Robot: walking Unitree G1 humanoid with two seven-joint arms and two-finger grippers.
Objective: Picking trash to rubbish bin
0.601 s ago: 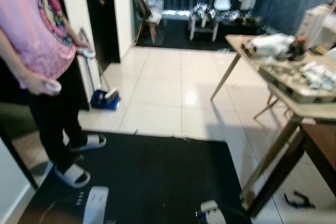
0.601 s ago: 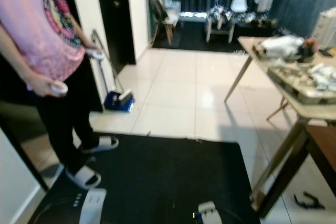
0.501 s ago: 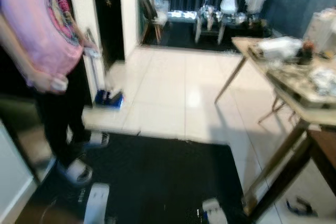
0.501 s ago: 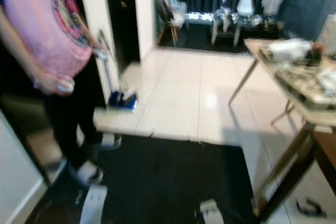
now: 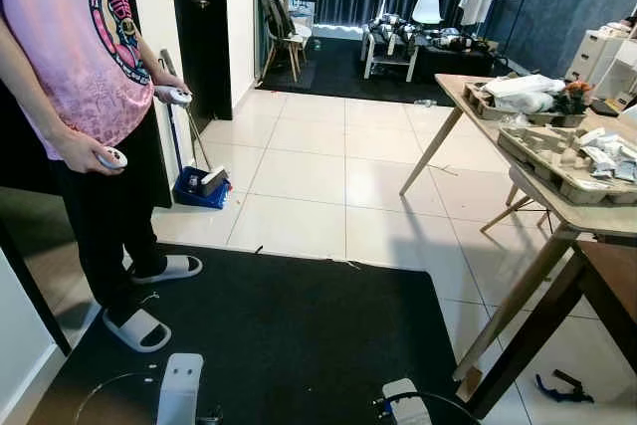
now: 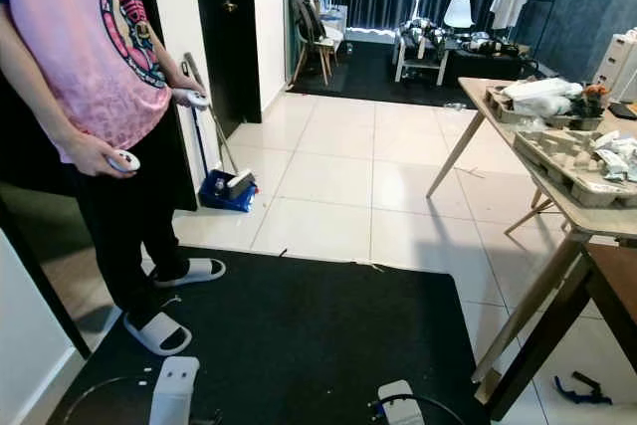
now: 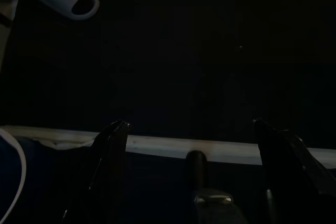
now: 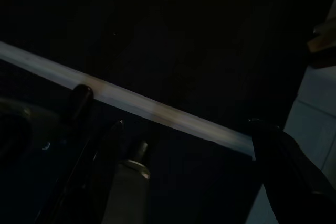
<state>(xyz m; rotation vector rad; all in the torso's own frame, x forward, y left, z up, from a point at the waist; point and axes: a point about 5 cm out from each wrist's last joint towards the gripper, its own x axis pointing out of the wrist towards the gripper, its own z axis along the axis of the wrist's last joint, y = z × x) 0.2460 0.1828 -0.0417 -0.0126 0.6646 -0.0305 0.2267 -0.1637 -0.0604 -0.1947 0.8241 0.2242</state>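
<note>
Blur has cleared as the camera settled; both arms hang idle, left gripper [image 7: 189, 129] and right gripper [image 8: 186, 129] spread apart. Wrappers [image 5: 604, 156] at the table [image 5: 587, 214] edge look light and crumply; pinch a fold.

Small dark scrap [image 5: 257, 249] and thin pale scrap [image 5: 349, 264]: both lie flat on the white tiles at the far edge of the black mat [image 5: 299, 335], well ahead of the parted jaws of the left gripper [image 7: 189, 123] and right gripper [image 8: 186, 124]. Crumpled white wrappers [image 5: 601, 154] lie heaped in a cardboard tray [image 5: 542, 151], higher than the jaws and far to their right.
</note>
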